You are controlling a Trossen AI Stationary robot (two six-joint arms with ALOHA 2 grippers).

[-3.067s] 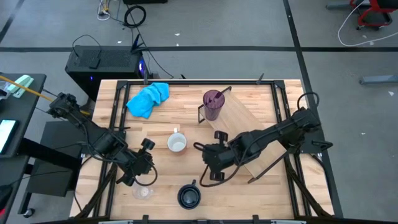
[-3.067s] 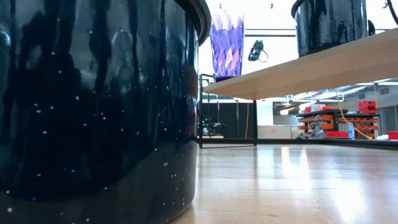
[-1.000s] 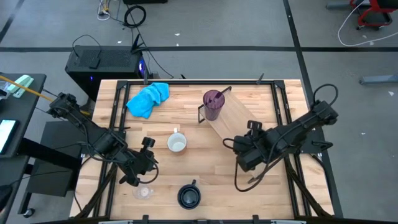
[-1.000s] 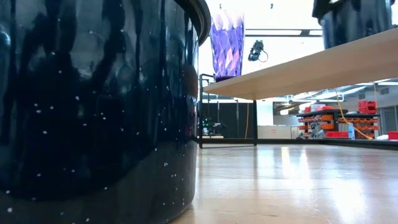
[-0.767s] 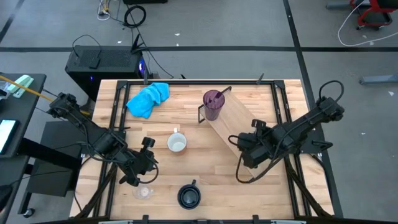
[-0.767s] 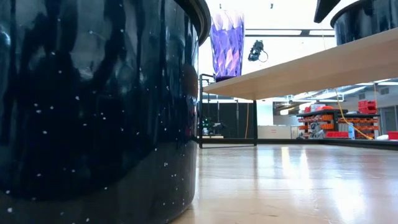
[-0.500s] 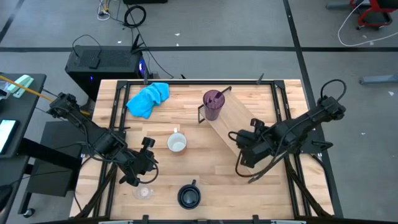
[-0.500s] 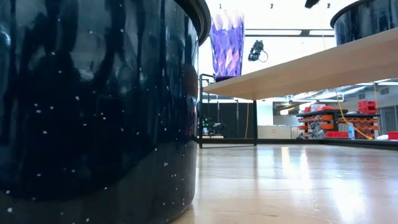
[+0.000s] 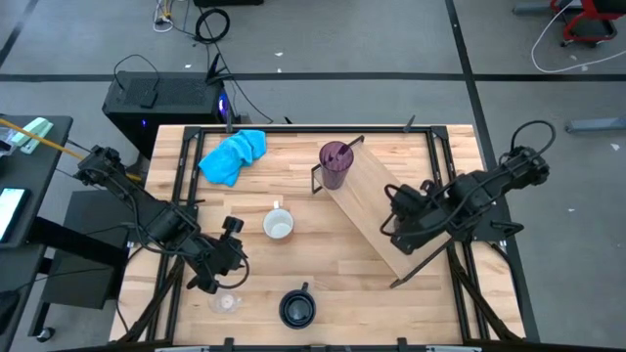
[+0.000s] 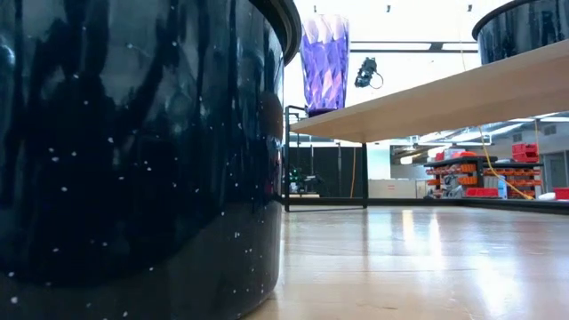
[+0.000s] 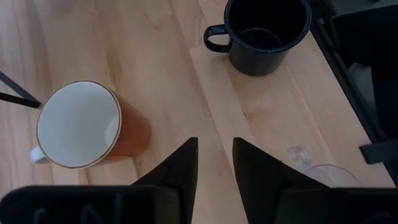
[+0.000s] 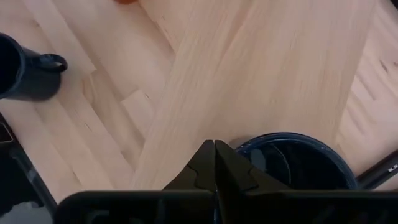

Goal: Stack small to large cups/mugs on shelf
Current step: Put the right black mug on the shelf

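Since the earlier frames your right arm has drawn back from the middle of the counter (image 9: 391, 137) toward its right edge, and the navy mug (image 12: 298, 163) it carried now sits on the shelf (image 9: 367, 200). Right gripper (image 12: 214, 163): empty, fingers pressed together, hovering just above that mug's rim near the shelf's near end. Left gripper (image 11: 214, 163): over the counter's front left, fingers partly spread with nothing between them; the high view puts it just above the one clear glass (image 9: 224, 302) you can make out. Items on the shelf, two: the purple tumbler (image 9: 335, 162) at the far end and the navy mug toward the near end, well apart from each other. Items on the counter off the shelf: the white mug (image 9: 279, 225) near the centre, the second navy mug (image 9: 296, 308) at the front edge, and the clear glass to its left; a second glass is not visible in any view. A blue cloth (image 9: 233, 154) lies at the back left, outside the task. Status, as a judgement: roughly a third placed, with the white mug, one navy mug and the glasses left to shelve, and the size ordering is not yet settled.
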